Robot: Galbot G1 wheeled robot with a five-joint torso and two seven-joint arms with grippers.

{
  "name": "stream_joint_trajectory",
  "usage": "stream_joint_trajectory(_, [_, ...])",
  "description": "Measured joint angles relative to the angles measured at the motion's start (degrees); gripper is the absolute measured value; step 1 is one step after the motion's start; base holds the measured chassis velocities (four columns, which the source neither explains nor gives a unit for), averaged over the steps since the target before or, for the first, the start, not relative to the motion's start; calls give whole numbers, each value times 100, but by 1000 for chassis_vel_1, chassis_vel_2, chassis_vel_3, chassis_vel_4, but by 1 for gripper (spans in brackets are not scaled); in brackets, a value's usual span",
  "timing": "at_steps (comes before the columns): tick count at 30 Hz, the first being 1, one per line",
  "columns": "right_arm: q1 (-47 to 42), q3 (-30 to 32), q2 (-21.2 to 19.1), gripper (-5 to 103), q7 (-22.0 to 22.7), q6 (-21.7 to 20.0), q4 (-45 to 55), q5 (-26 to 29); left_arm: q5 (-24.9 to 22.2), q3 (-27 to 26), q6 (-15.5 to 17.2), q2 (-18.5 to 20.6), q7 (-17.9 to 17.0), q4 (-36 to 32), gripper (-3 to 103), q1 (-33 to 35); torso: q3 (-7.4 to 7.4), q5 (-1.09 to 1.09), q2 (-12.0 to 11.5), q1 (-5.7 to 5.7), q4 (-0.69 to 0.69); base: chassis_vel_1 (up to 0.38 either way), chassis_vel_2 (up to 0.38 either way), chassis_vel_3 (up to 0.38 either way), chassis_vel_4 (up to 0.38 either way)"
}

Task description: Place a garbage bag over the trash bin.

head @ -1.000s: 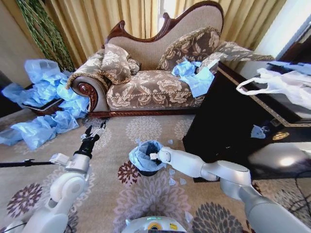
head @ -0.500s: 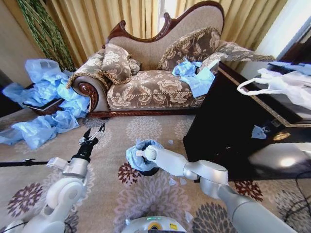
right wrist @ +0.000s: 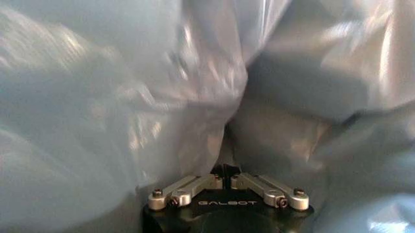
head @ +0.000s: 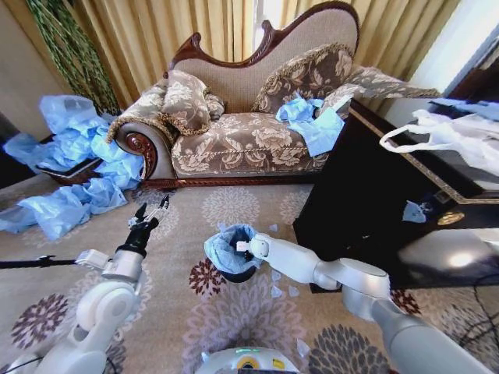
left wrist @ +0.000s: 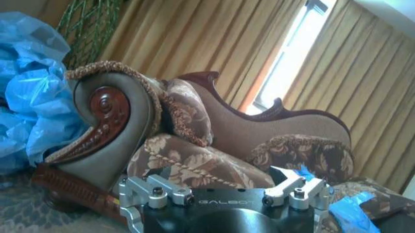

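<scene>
The small black trash bin (head: 238, 274) stands on the patterned carpet, in front of the sofa. The light blue garbage bag (head: 224, 248) is draped over its top and bunched around the rim. My right gripper (head: 240, 247) reaches into the bag's folds at the bin's mouth. In the right wrist view, crinkled blue plastic (right wrist: 129, 97) surrounds my right gripper (right wrist: 226, 171), whose fingers are shut together on a fold of it. My left gripper (head: 150, 212) hovers open over the carpet to the left of the bin, apart from it. In the left wrist view my left gripper (left wrist: 220, 191) faces the sofa arm.
An ornate sofa (head: 242, 140) with blue bags (head: 312, 121) on its seat stands behind the bin. Heaps of blue bags (head: 70, 156) lie at the left. A dark cabinet (head: 366, 195) with a white handled bag (head: 444, 136) stands close at the right. Small scraps (head: 279, 290) lie by the bin.
My right arm swung left with the bag half a second ago and has come back to the right. The bag's folds on the bin shifted with it. The left arm has barely moved.
</scene>
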Motion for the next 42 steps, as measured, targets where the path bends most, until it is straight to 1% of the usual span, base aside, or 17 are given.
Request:
stream_joint_trajectory(9, [18, 164, 567, 0, 11, 78, -331, -89, -15, 48, 50, -3, -66, -38, 100, -54, 0, -1, 0, 0, 3, 0, 0, 0, 0])
stream_joint_trajectory(13, [1, 153, 285, 0, 81, -55, -34, -5, -67, -19, 53, 16, -68, -57, 100, -7, 0, -1, 0, 0, -1, 0, 0, 0, 0])
stream_joint_trajectory(16, [-58, 406, -97, 16, 162, -292, 467, 228, -91, -16, 60, 10, -71, -82, 100, -9, 0, 1, 0, 0, -3, 0, 0, 0, 0])
stream_joint_trajectory(18, [-62, 493, -208, 16, 181, -380, 599, 378, -96, -2, 63, 10, -72, -94, 100, -13, 0, 0, 0, 0, -1, 0, 0, 0, 0])
stream_joint_trajectory(21, [-54, 642, -506, 32, 219, -524, 950, 703, -102, 27, 71, 17, -80, -115, 100, -37, 0, 0, 0, 0, 1, 0, 0, 0, 0])
stream_joint_trajectory(22, [-54, 642, -506, 32, 219, -524, 950, 703, -102, 27, 71, 17, -80, -115, 100, -37, 0, 0, 0, 0, 1, 0, 0, 0, 0])
stream_joint_trajectory(24, [-53, 719, -739, 43, 265, -644, 1293, 961, -106, 29, 74, 31, -87, -118, 100, -42, 0, 1, 0, 0, -1, 0, 0, 0, 0])
stream_joint_trajectory(26, [-85, 824, -1067, 48, 356, -801, 1771, 1521, -148, 24, 80, 80, -77, -128, 100, -11, 0, 0, 0, 0, 1, 0, 0, 0, 0])
stream_joint_trajectory(27, [-85, 824, -1067, 48, 356, -801, 1771, 1521, -148, 24, 80, 80, -77, -128, 100, -11, 0, 0, 0, 0, 1, 0, 0, 0, 0])
stream_joint_trajectory(31, [-320, 1301, -1810, 70, 613, -1088, 3046, 2611, -473, 155, 161, 389, -127, 42, 99, 16, 0, 0, 0, 0, -1, 0, 0, 0, 0])
stream_joint_trajectory(32, [-320, 1301, -1810, 70, 613, -1088, 3046, 2611, -473, 155, 161, 389, -127, 42, 99, 16, 0, 0, 0, 0, -1, 0, 0, 0, 0])
stream_joint_trajectory(35, [-614, 1816, -2443, 81, 727, -1156, 4067, 3028, -481, 386, 220, 682, -239, 232, 99, -84, 0, -1, 0, 0, 2, 0, 0, 0, 0])
stream_joint_trajectory(36, [-614, 1816, -2443, 81, 727, -1156, 4067, 3028, -481, 386, 220, 682, -239, 232, 99, -84, 0, -1, 0, 0, 2, 0, 0, 0, 0])
stream_joint_trajectory(38, [-1101, 2537, -3054, 91, 764, -985, 4822, 3373, -485, 505, 303, 907, -369, 356, 99, -184, 0, 2, 0, 0, 1, 0, 0, 0, 0])
stream_joint_trajectory(39, [-1101, 2537, -3054, 91, 764, -985, 4822, 3373, -485, 505, 303, 907, -369, 356, 99, -184, 0, 2, 0, 0, 1, 0, 0, 0, 0])
stream_joint_trajectory(41, [-1911, 3575, -3877, 99, 1011, -391, 5692, 4004, -468, 520, 397, 1087, -444, 464, 98, -243, 0, 0, 0, 0, -6, 0, 0, 0, 0])
stream_joint_trajectory(42, [-1911, 3575, -3877, 99, 1011, -391, 5692, 4004, -468, 520, 397, 1087, -444, 464, 98, -243, 0, 0, 0, 0, -6, 0, 0, 0, 0])
